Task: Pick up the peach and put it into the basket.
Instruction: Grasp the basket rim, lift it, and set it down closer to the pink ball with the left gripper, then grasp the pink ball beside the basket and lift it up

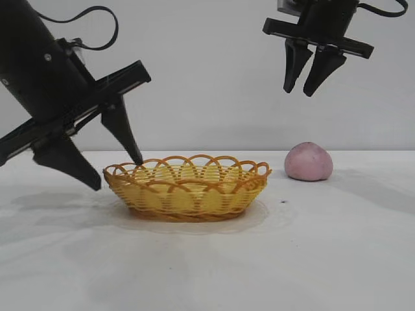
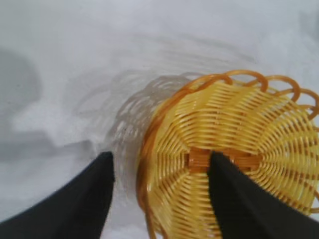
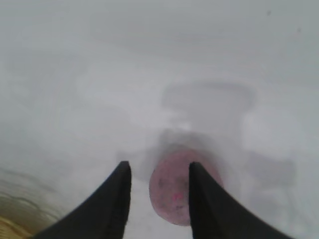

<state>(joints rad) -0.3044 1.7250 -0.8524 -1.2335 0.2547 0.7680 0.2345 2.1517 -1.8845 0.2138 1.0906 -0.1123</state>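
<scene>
The pink-mauve peach (image 1: 309,162) sits on the white table to the right of the yellow wicker basket (image 1: 187,188). My right gripper (image 1: 310,91) hangs open and empty high above the peach; in the right wrist view the peach (image 3: 172,191) shows far below, between and partly behind the fingers. My left gripper (image 1: 117,173) is open and empty, straddling the basket's left rim, one finger over the inside and one outside; the left wrist view shows the basket (image 2: 239,154) below it.
The white table (image 1: 337,246) spreads around both things, with a plain pale wall behind. A small dark speck (image 1: 283,202) lies on the table right of the basket.
</scene>
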